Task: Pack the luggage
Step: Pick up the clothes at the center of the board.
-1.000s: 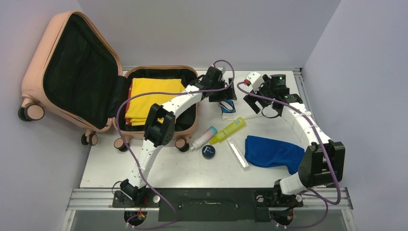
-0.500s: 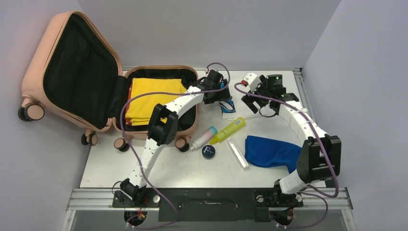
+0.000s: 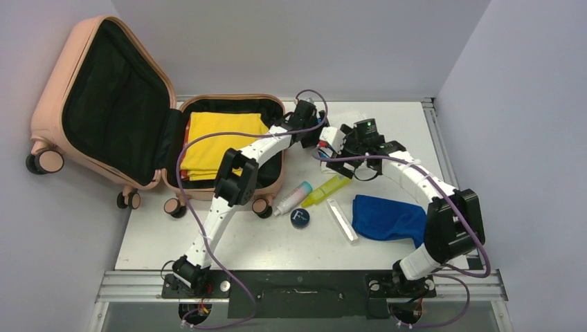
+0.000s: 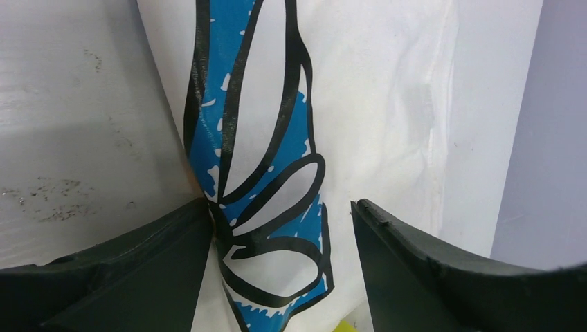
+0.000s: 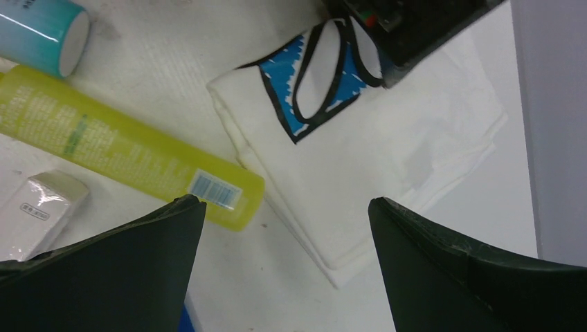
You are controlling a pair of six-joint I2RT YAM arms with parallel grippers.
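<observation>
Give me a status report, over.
Left gripper open, at the edge of the white printed cloth. Right gripper open, hovering over it. Luggage open, yellow garment inside. Yellow bottle beside the cloth.

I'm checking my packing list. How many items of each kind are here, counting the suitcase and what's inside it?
Suitcase: 1, the luggage
Fabric items: 4, yellow garment, red garment under it, white printed garment, blue cloth
Bottles and tubes: 2, yellow-green bottle, teal-capped tube
Tins: 1, round tin
Cases: 1, long clear case
Total: 9

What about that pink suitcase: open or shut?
Open. The luggage has its lid tilted back, black lining exposed; a yellow garment lies in the lower half.
</observation>
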